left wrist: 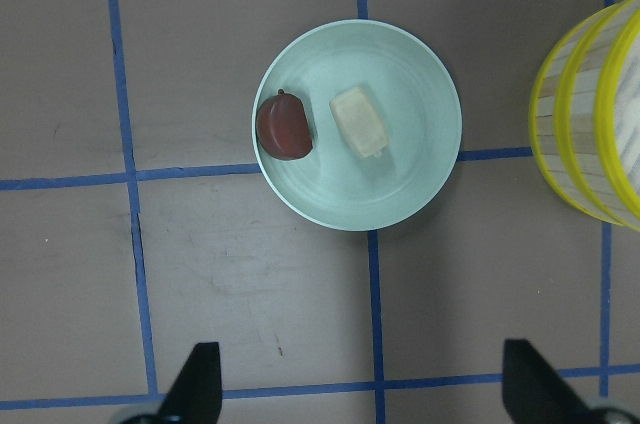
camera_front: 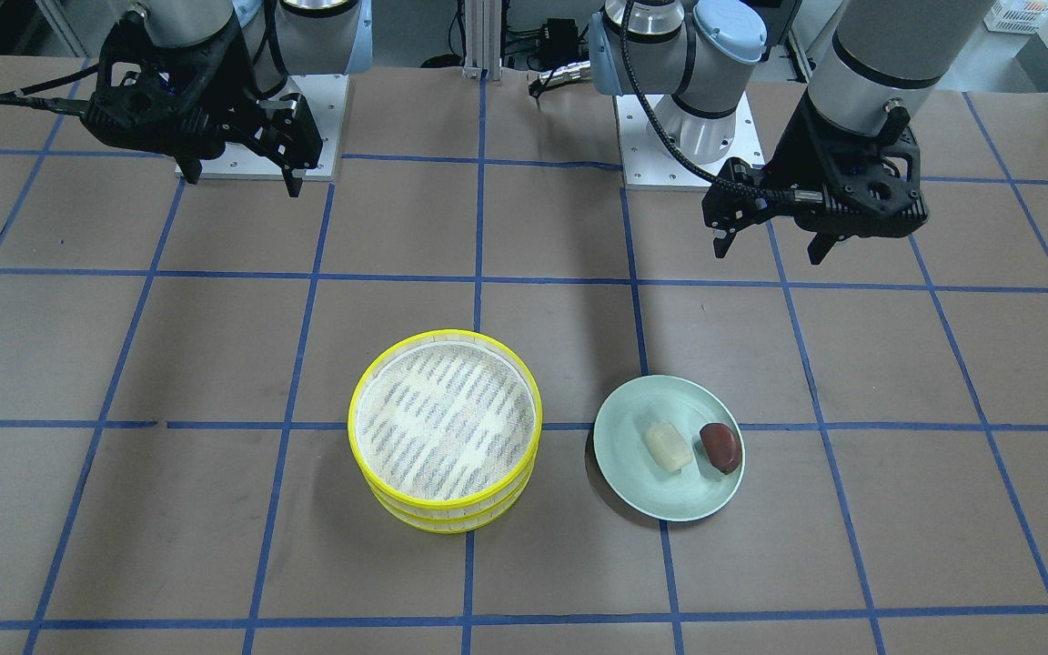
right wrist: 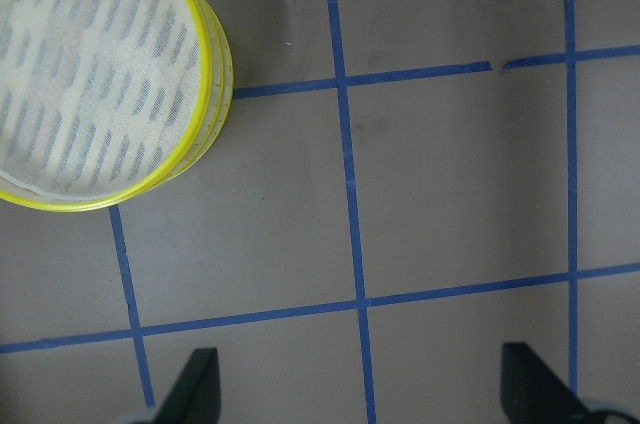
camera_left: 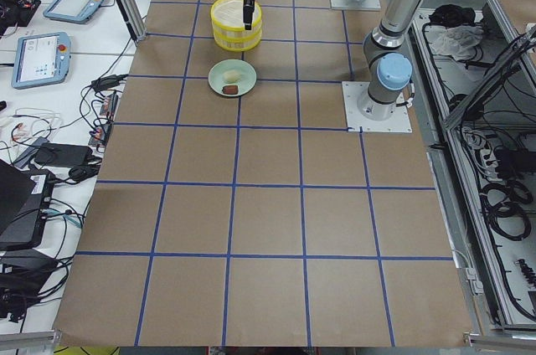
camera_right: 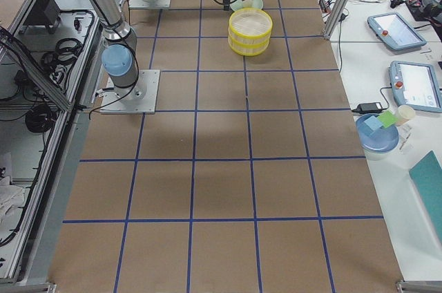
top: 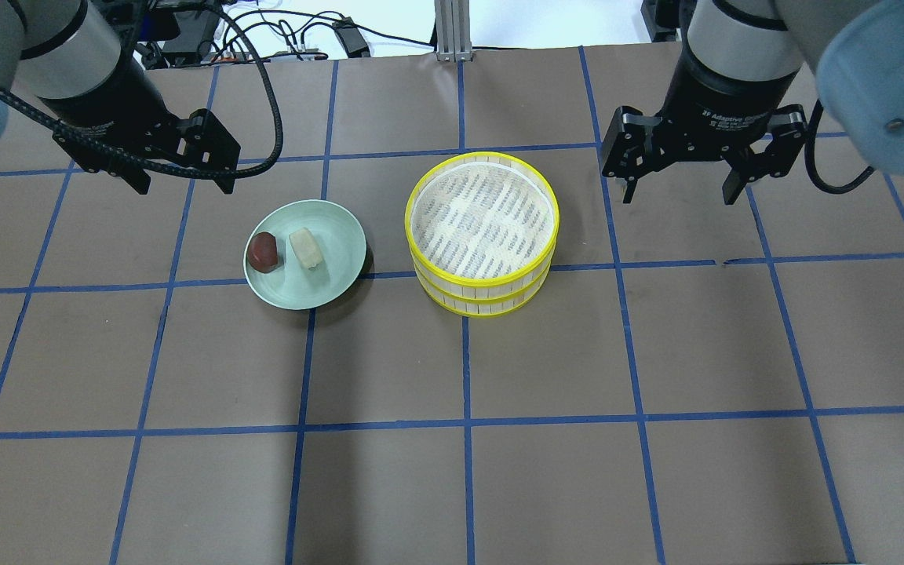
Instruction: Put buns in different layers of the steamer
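**Buns Waited on the Plate While Both Claws Hung Empty**

Nothing of the job looked done. The cream bun [top: 307,249] and the reddish-brown bun [top: 264,252] lay just beside each other on the pale green plate [top: 311,286]. They did not touch. The plate sat on the brown surface [top: 452,471] to the left of the steamer [top: 483,290], seen from the robot's side, close to it but apart.

The steamer stood near the middle of the surface, between the two arms, with its yellow-rimmed trays stacked. The top mesh floor was bare. The lower layers were covered by the tray above, so their contents could not be seen.

The left claw [top: 184,182] hovered above the surface just on the far side of the plate, its fingers spread wide and holding nothing. Its wrist camera looked straight down on both buns, which suggested it was placed for the first pick. The right claw [top: 681,192] was likewise wide open and empty, raised off the surface to the right of the steamer.

That layout probably split the work: the left arm for the buns, the right for the trays. Since each bun needed its own layer, the top tray would likely have to come off before a lower one could be filled.
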Action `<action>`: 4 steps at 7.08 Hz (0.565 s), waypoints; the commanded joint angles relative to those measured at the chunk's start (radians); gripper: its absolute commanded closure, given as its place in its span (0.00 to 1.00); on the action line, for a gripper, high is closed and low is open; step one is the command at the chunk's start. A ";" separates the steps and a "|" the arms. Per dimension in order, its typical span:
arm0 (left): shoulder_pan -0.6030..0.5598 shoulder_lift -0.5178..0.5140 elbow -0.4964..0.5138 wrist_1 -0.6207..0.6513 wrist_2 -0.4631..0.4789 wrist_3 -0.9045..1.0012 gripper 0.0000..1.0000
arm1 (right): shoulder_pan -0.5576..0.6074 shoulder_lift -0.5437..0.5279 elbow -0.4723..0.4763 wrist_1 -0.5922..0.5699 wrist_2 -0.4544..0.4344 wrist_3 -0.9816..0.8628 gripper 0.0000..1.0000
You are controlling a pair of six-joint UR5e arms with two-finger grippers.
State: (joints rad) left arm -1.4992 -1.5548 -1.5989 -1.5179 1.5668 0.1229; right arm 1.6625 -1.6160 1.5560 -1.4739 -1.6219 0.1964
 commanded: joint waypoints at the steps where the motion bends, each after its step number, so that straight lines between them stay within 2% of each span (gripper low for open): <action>1: 0.000 -0.002 -0.003 0.007 0.004 0.001 0.00 | -0.007 -0.043 0.007 0.004 -0.019 -0.002 0.00; 2: 0.000 -0.002 -0.003 0.005 0.005 0.001 0.00 | -0.007 -0.086 -0.001 0.018 -0.051 -0.006 0.00; 3: 0.000 -0.002 -0.003 0.005 0.005 0.001 0.00 | -0.012 -0.207 -0.002 0.042 -0.058 0.007 0.00; 4: 0.002 -0.004 -0.003 0.004 0.007 0.001 0.00 | -0.021 -0.205 -0.002 0.034 -0.043 -0.002 0.00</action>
State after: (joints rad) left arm -1.4983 -1.5574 -1.6015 -1.5129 1.5725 0.1243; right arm 1.6499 -1.7820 1.5548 -1.4425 -1.6699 0.1977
